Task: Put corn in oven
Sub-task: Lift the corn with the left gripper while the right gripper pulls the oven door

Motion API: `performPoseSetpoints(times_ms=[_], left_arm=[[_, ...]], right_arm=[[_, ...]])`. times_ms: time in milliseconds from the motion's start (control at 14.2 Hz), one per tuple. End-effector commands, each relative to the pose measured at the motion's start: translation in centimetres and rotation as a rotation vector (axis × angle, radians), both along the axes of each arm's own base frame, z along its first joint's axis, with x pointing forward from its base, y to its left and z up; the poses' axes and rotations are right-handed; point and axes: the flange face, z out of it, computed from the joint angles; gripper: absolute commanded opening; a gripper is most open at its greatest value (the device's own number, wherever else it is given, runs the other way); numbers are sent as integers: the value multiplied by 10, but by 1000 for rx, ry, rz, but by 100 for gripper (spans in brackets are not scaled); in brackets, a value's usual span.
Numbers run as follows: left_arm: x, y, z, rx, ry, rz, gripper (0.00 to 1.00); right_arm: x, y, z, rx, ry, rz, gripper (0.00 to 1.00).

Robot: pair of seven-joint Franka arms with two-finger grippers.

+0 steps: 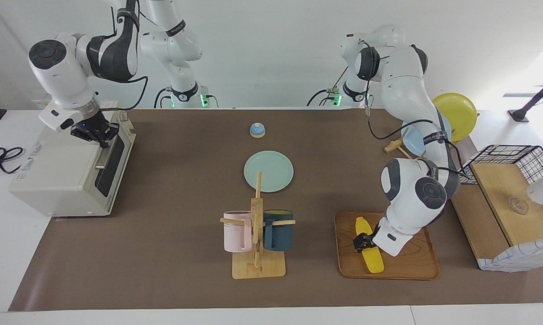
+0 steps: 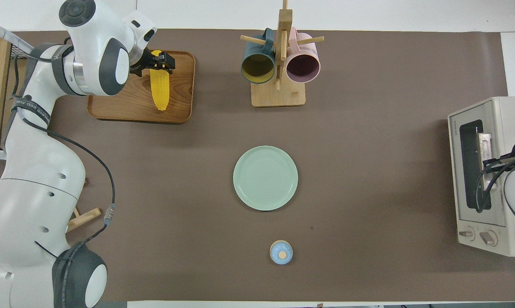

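Between the wooden tray [image 1: 407,266] and the oven [image 1: 68,174], the worktop [image 1: 163,253] is obstructed by the mug rack [image 1: 257,234] and green plate [image 1: 268,171].

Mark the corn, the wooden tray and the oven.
corn [image 2: 159,92]: overhead view, middle of the cob.
wooden tray [image 2: 116,100]: overhead view, bare floor beside the cob.
oven [image 1: 62,169]: facing view, top panel of the casing.

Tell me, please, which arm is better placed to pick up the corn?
The left: its open gripper is already down at the corn on the wooden tray. The right gripper, shut, is at the oven door handle.
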Motion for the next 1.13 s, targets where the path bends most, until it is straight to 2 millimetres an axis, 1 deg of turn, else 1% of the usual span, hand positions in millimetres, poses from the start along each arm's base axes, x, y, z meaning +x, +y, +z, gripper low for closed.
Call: performPoseSetpoints(times_ms=[0, 141, 282, 352, 422, 563, 633, 704, 774, 845, 915, 985, 1056], left_arm=[[6, 0, -7, 16, -12, -2, 93], [4, -3, -6, 21, -12, -16, 93], [4, -4, -6, 18, -5, -28, 91], [4, -5, -6, 17, -5, -29, 84], [4, -5, -5, 15, -11, -29, 71], [4, -11, -2, 6, -26, -31, 37], [5, -9, -1, 8, -30, -29, 27], [5, -5, 0, 10, -30, -24, 18], [5, -4, -1, 11, -26, -23, 5], [5, -2, -1, 13, -20, -21, 0], [5, 1, -2, 16, -14, -18, 0], [4, 1, 1, 16, -3, -15, 0], [-2, 1, 14, 13, 31, -19, 0]], right_arm=[[-3, -5, -26, -1, 13, 9, 0], [-2, -4, -28, 3, 15, 4, 0], [0, 4, -28, 1, 6, -28, 0], [1, 7, -28, -1, 4, -42, 0], [2, 11, -28, -1, 1, -44, 0], [5, 20, -27, -5, -15, -61, 0], [7, 24, -29, 2, -19, -71, 0], [8, 26, -32, 16, -17, -83, 0], [9, 29, -35, 38, -21, -93, 0], [13, 33, -40, 48, -28, -104, 0], [16, 40, -45, 48, -26, -110, 0], [17, 41, -47, 47, -26, -122, 0], [17, 43, -49, 47, -28, -128, 0]])
